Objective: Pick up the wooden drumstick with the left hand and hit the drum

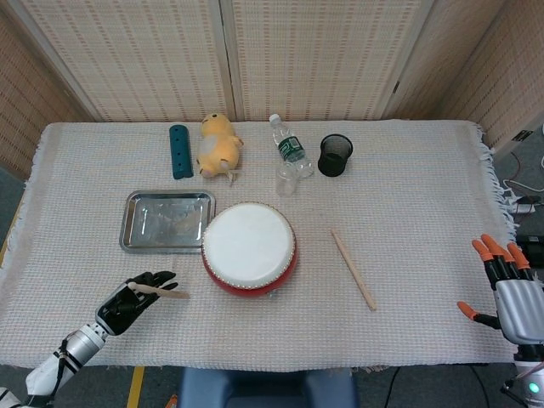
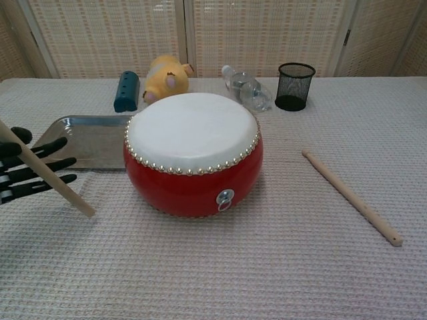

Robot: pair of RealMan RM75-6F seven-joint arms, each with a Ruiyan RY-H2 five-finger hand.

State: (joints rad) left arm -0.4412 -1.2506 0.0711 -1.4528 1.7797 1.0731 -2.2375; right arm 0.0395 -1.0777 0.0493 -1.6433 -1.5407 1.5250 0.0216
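Note:
The red drum [image 1: 249, 248] with its white skin stands mid-table, also in the chest view as the drum [image 2: 192, 150]. My black left hand [image 1: 127, 300] is near the front left of the table, left of the drum, and holds a wooden drumstick [image 1: 168, 292] whose tip points toward the drum. In the chest view the left hand [image 2: 30, 172] sits at the left edge with that drumstick [image 2: 57, 185] slanting down to the cloth. A second drumstick [image 1: 353, 269] lies on the cloth to the drum's right. My right hand [image 1: 506, 287] hangs open past the table's right edge.
A steel tray [image 1: 126, 229] lies behind my left hand, beside the drum. Along the back stand a teal block [image 1: 178, 150], a yellow plush toy [image 1: 217, 144], a lying water bottle [image 1: 289, 155] and a black mesh cup [image 1: 335, 155].

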